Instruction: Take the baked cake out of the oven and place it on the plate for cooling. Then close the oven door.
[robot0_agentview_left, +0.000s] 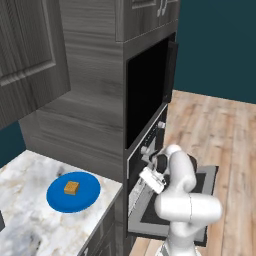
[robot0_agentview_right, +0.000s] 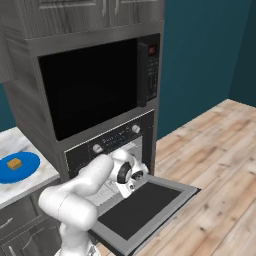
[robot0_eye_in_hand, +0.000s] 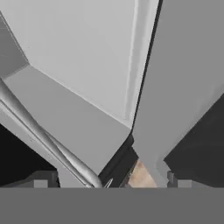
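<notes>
The baked cake (robot0_agentview_left: 71, 188) (robot0_agentview_right: 14, 163), a small orange-brown block, lies on the blue plate (robot0_agentview_left: 87, 197) (robot0_agentview_right: 29, 167) on the marble counter. The oven (robot0_agentview_left: 151, 141) (robot0_agentview_right: 116, 137) sits under the black-fronted microwave, and its oven door (robot0_agentview_left: 207, 181) (robot0_agentview_right: 142, 206) hangs dropped open and flat. My gripper (robot0_agentview_left: 146, 176) (robot0_eye_in_hand: 108, 180) is at the oven's mouth above the open door. In the hand view the fingertips (robot0_eye_in_hand: 41, 179) stand far apart with nothing between them, facing the light grey oven walls and a wire rack (robot0_eye_in_hand: 48, 140).
A microwave with a shut black door (robot0_agentview_left: 171, 70) (robot0_agentview_right: 149, 70) sits above the oven. The marble counter (robot0_agentview_left: 25, 220) lies to the left. Wooden floor (robot0_agentview_right: 220, 165) spreads to the right of the open oven door.
</notes>
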